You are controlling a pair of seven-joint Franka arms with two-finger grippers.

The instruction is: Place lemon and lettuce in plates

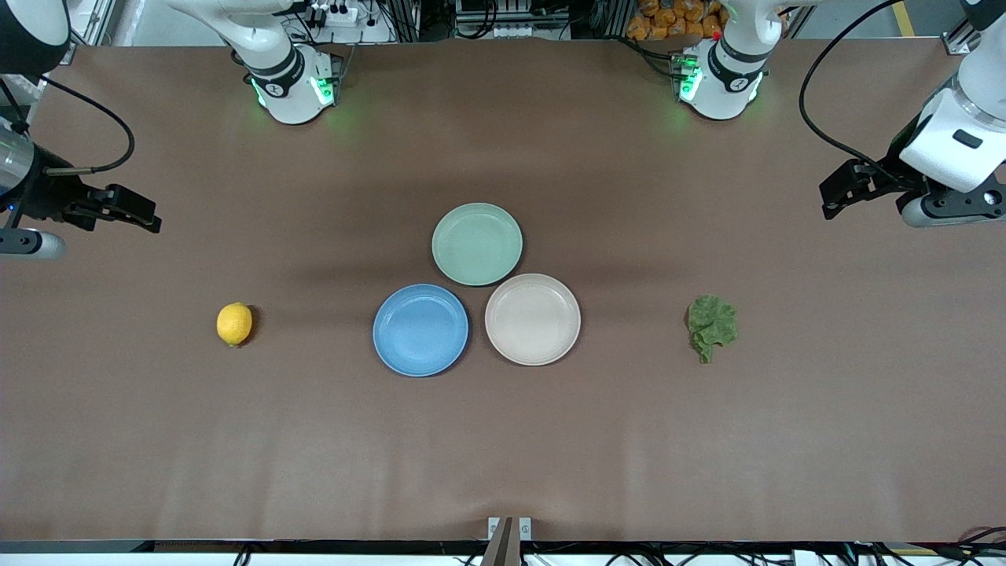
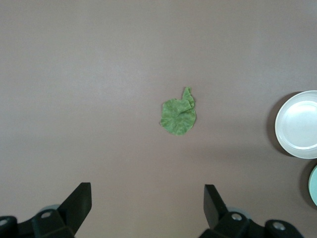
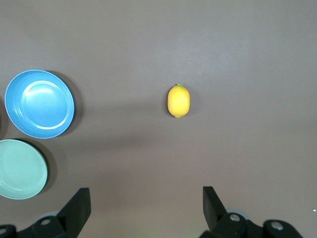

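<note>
The lemon [image 1: 234, 324] lies on the table toward the right arm's end, beside the blue plate [image 1: 420, 330]. The lettuce [image 1: 713, 327] lies toward the left arm's end, beside the beige-pink plate [image 1: 533, 319]. Both plates are empty and sit close together at the table's middle. My right gripper [image 1: 151, 218] is open and empty, up over bare table at its end. Its wrist view shows the gripper [image 3: 146, 194], the lemon [image 3: 179, 100] and the blue plate [image 3: 39, 103]. My left gripper [image 1: 831, 200] is open and empty over its end. Its wrist view shows the gripper [image 2: 147, 191], the lettuce [image 2: 178, 114] and the beige-pink plate [image 2: 299, 124].
An empty mint-green plate [image 1: 477, 244] sits farther from the front camera than the other two plates and is close to them. The two arm bases [image 1: 292, 86] [image 1: 719, 79] stand at the table's top edge. Brown tabletop [image 1: 503, 440] stretches around everything.
</note>
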